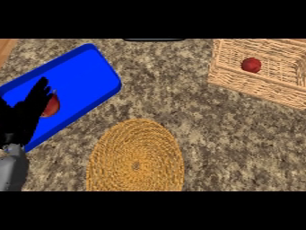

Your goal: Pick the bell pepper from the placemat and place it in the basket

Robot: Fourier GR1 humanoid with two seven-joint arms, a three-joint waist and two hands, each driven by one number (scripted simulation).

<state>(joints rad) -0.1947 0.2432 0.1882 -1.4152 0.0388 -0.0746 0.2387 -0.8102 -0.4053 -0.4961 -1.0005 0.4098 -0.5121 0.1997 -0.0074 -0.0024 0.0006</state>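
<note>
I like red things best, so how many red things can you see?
2. One red thing sits in the basket. Another lies on the blue mat, partly hidden by the left hand.

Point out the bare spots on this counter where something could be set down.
Bare counter runs between the blue tray and the wicker basket, and again right of the woven placemat, below the basket. The placemat itself lies bare. It is crowded at the tray's near end, where the left hand hovers by a red object.
</note>
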